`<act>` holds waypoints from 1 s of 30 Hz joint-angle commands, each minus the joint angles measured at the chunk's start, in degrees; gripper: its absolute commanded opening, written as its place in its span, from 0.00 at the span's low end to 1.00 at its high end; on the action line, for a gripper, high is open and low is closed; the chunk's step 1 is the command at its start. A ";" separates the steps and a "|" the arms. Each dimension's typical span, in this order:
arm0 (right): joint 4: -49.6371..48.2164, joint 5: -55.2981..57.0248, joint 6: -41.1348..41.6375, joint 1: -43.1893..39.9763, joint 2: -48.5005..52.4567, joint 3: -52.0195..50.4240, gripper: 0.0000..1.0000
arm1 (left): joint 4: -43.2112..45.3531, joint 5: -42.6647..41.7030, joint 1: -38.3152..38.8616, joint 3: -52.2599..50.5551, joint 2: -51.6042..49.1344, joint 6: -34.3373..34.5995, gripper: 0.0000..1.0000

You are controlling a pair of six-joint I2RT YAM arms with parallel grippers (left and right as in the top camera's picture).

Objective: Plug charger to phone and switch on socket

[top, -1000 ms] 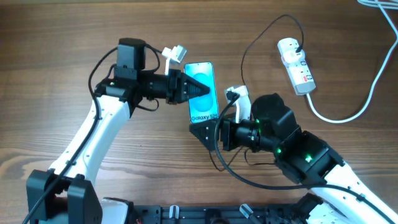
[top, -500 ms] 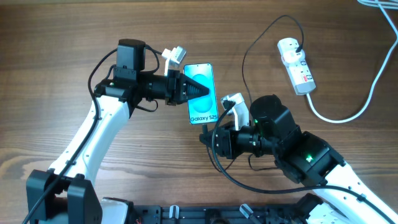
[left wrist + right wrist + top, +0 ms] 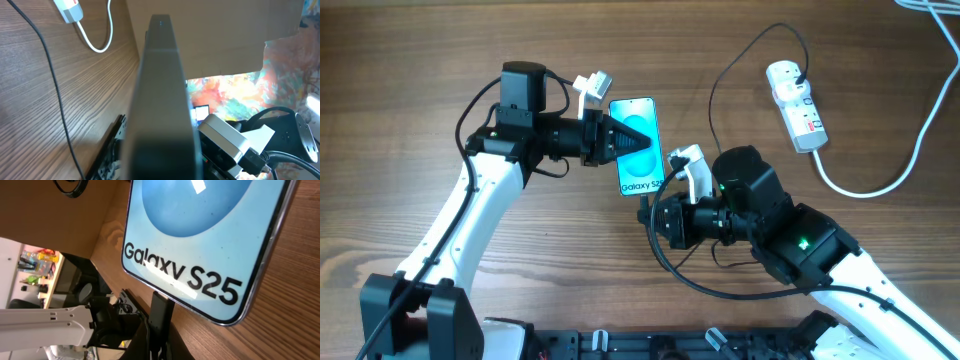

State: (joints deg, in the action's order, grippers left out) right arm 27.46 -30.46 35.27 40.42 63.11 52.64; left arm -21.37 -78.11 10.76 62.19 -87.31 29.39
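Observation:
The phone (image 3: 645, 120), its teal-and-white screen reading "Galaxy S25", is held off the table with my left gripper (image 3: 632, 143) shut on it. In the left wrist view the phone (image 3: 160, 100) is a dark blurred slab seen edge-on. My right gripper (image 3: 648, 205) is shut on the black plug of the charger (image 3: 162, 311), just below the phone's lower edge. In the right wrist view the plug's tip meets the bottom edge of the phone (image 3: 200, 235). The thin black cable (image 3: 712, 95) runs back to the white socket (image 3: 796, 105) at the right rear.
A thick white cord (image 3: 910, 160) loops from the socket toward the right edge of the table. The black cable also trails in a loop under my right wrist. The brown wooden table (image 3: 420, 60) lies beneath.
My right gripper went from wide open to shut on the plug and moved left, up to the phone's lower edge. The left arm shifted the phone slightly left and back.

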 commanded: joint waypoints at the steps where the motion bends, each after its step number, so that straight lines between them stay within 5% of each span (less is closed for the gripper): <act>1: -1.86 0.00 -0.76 -0.85 0.63 1.36 0.04 | -0.35 -2.86 3.28 -0.37 1.29 -0.52 0.04; 12: -1.38 0.04 -0.61 -1.18 -0.66 3.34 0.04 | -0.35 -2.84 3.28 -0.37 1.27 -0.52 0.04; 13: -1.20 0.37 -0.63 -1.18 -0.66 3.34 0.10 | -0.35 -2.84 3.28 -0.37 1.29 -0.52 0.04; 15: -1.33 0.35 -0.76 -1.18 -0.76 3.34 0.47 | -0.33 -2.82 3.28 -0.37 1.29 -0.52 0.04; 21: -0.76 1.11 -0.90 -1.27 -0.76 3.34 0.80 | -0.28 -1.66 3.21 -0.37 1.29 -0.70 0.04; 30: 0.94 -8.02 -5.79 -14.14 -0.70 3.34 0.98 | -0.55 -4.09 3.23 -0.37 1.27 -0.24 0.04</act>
State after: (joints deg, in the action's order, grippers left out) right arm 28.32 -32.38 32.77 30.92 62.67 54.17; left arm -21.93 -78.37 13.89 62.19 -87.31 29.21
